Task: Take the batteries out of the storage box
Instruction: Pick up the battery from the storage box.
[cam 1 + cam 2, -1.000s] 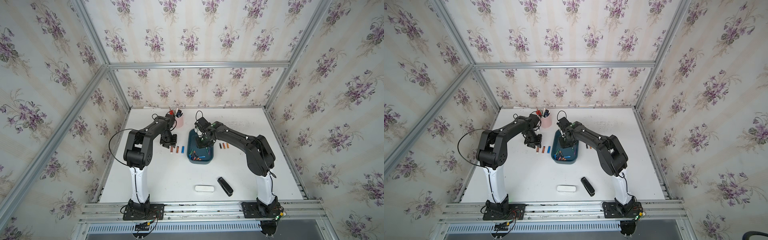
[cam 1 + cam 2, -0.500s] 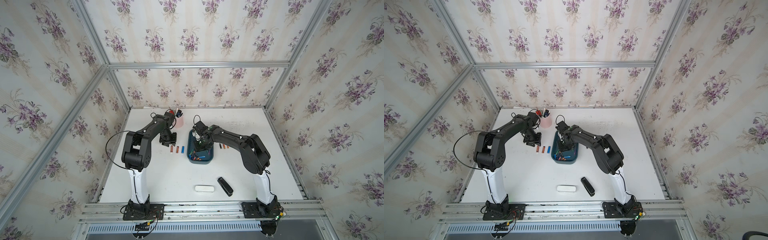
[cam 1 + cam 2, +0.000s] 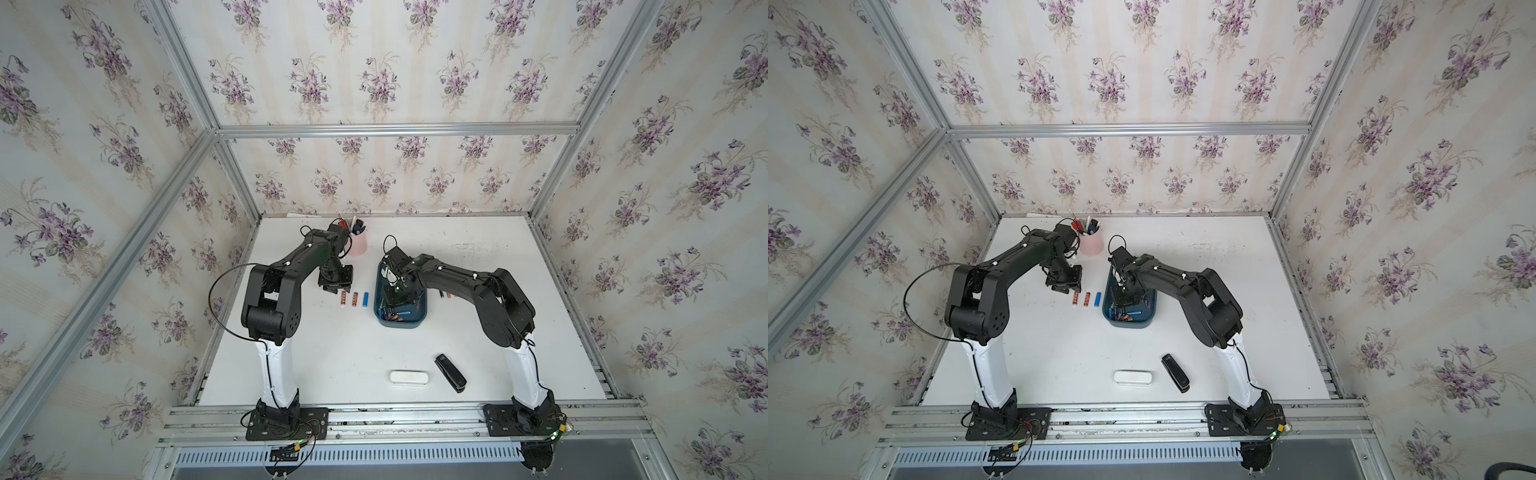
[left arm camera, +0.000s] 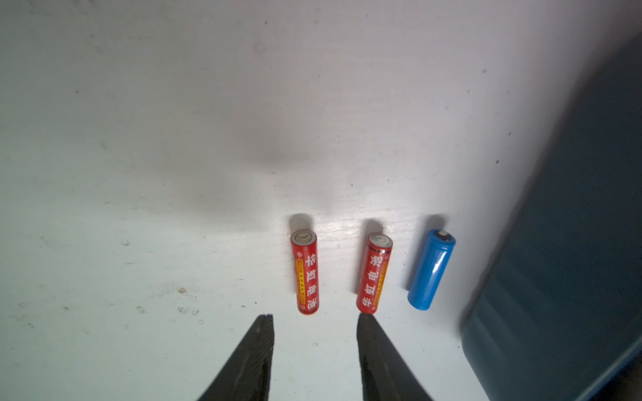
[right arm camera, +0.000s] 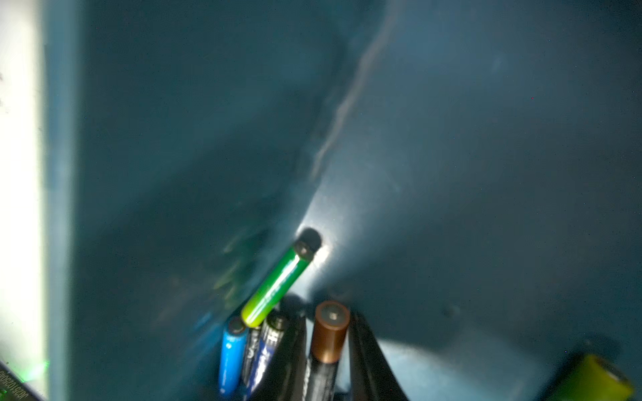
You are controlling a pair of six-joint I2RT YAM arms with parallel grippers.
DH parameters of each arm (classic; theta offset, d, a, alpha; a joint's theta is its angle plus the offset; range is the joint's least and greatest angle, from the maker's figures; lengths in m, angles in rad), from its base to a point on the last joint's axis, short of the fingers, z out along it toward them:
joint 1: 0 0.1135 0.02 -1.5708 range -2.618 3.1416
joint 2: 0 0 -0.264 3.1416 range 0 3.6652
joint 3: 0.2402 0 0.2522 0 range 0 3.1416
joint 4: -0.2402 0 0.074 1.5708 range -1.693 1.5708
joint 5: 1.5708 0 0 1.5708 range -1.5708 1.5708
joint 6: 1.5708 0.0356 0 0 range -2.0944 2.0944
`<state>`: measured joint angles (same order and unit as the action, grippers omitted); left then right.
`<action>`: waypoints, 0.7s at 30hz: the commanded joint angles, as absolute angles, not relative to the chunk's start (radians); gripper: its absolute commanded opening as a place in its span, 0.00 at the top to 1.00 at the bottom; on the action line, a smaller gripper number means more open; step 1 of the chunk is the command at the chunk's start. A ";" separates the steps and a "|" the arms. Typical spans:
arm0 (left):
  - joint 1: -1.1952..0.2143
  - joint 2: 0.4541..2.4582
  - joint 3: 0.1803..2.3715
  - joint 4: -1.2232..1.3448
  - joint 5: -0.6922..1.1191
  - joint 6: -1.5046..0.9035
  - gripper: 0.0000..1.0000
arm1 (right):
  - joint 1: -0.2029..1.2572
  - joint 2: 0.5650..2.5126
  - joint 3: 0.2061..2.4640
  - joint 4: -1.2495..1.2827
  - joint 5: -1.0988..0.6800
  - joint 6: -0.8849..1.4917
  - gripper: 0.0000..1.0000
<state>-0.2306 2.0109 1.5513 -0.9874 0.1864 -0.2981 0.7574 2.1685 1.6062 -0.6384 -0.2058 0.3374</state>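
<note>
The dark teal storage box (image 3: 401, 323) stands mid-table in both top views, with several batteries (image 3: 395, 313) piled at its front end. My right gripper (image 5: 327, 318) is down inside the box (image 5: 486, 139), part open around a black battery with a copper top (image 5: 329, 330). Green (image 5: 278, 284) and blue (image 5: 231, 354) batteries lie beside it. Two red batteries (image 4: 305, 276) (image 4: 374, 274) and a blue one (image 4: 431, 269) lie in a row on the table left of the box wall (image 4: 573, 260). My left gripper (image 4: 314, 317) hovers open just behind them, holding nothing.
A pink cup (image 3: 358, 245) of pens stands at the back behind the left arm. Three more batteries (image 3: 444, 294) lie right of the box. A white oblong case (image 3: 408, 377) and a black stapler (image 3: 450, 372) lie near the front edge.
My right gripper has moved toward the front end of the box, down among the batteries. The left gripper has barely moved.
</note>
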 commanded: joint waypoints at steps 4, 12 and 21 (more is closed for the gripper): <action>-0.231 2.001 1.548 -1.006 0.184 -0.294 0.55 | 0.762 2.192 1.601 -0.681 -0.133 0.334 0.74; -0.231 1.961 1.560 -1.021 0.183 -0.298 0.55 | 0.758 2.164 1.635 -0.693 -0.116 0.345 0.80; -0.247 1.960 1.585 -1.043 0.178 -0.300 0.55 | 0.723 2.088 1.706 -0.744 -0.105 0.338 0.81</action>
<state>-0.2432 1.9614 1.5787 -1.0199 0.1856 -0.2981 0.7361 2.1109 1.6939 -0.7120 -0.1223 0.3412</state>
